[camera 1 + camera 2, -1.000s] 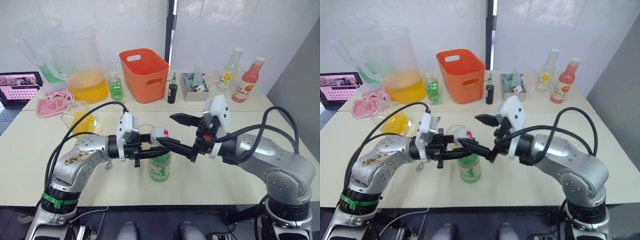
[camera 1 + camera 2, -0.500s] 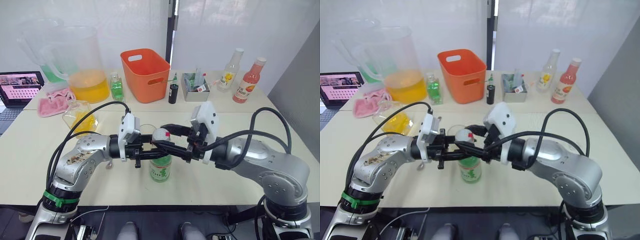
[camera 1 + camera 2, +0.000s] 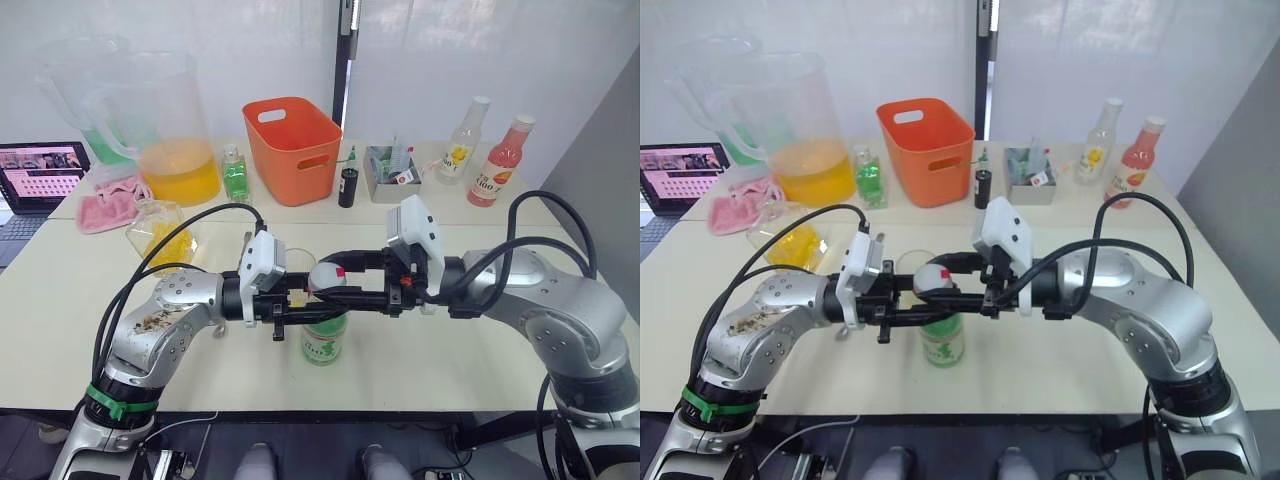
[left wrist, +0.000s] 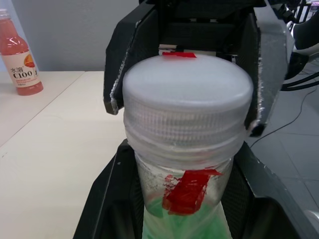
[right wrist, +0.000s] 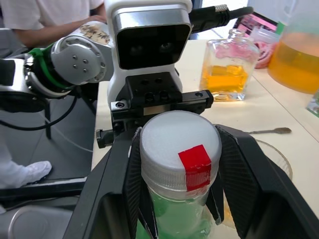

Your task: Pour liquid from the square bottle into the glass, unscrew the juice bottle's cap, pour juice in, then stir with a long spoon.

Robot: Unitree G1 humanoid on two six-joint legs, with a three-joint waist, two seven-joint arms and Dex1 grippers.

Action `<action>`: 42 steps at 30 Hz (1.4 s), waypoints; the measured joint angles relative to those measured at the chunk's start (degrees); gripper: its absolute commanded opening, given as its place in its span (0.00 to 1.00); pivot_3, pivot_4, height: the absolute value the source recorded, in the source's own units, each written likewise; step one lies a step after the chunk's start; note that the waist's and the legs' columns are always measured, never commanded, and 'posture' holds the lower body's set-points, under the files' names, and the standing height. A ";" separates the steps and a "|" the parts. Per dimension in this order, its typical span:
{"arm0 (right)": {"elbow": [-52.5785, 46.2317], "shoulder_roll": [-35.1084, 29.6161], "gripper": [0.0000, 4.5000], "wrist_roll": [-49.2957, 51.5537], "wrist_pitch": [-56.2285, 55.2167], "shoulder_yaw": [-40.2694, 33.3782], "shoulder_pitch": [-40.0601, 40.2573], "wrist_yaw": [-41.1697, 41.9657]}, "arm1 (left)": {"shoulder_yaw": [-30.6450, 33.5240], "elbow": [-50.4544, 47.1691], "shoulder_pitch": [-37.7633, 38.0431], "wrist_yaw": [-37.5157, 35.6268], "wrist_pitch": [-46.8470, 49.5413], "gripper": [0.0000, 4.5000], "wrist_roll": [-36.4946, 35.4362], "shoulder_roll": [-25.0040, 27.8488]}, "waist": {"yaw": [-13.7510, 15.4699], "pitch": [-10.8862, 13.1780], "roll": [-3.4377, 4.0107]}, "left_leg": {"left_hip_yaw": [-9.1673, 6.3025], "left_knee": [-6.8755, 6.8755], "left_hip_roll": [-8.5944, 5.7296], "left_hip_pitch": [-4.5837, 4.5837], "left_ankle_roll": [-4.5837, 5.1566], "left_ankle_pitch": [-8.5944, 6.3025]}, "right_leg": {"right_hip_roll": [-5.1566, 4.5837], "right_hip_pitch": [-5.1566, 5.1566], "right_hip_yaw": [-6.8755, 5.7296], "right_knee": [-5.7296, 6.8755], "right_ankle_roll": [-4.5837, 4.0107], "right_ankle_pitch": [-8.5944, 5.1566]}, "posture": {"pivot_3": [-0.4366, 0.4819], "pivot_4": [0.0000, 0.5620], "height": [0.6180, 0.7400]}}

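The juice bottle (image 3: 322,338), with pale green juice and a red-white-green label, stands upright at the table's front centre. My left gripper (image 3: 316,304) is shut on its neck from the left. My right gripper (image 3: 330,277) comes in from the right and is shut on the white cap (image 5: 179,144) with the red mark, one finger (image 5: 234,164) on each side. The glass (image 3: 294,261) stands just behind the bottle. Further left, behind my left arm, sits the square bottle (image 3: 160,235) of yellow liquid. The long spoon (image 5: 271,131) lies on the table between the glass and the square bottle.
An orange basket (image 3: 290,148), a big pitcher of orange liquid (image 3: 168,135), a small green bottle (image 3: 234,176), a black-capped little bottle (image 3: 346,186) and a grey tray (image 3: 390,163) line the back. Pink (image 3: 498,162) and yellow-labelled (image 3: 460,138) bottles stand back right. A person (image 5: 50,12) sits beyond my left arm.
My right gripper, open and angled above the bottle a second ago, has swung level, moved in and shut around the cap. The left gripper has kept its hold on the neck.
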 measured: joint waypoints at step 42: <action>-6.84 8.76 1.00 -1.48 8.23 -11.79 5.45 -10.14 | -0.73 0.42 -0.09 1.66 1.34 0.32 -1.09 -0.82 | 0.41 -0.01 0.01 | -0.04 0.01 -0.02 0.03 -0.01 -0.08 | 0.00 0.00 -0.03 0.13 0.36 0.12 | 0.48 0.27 0.70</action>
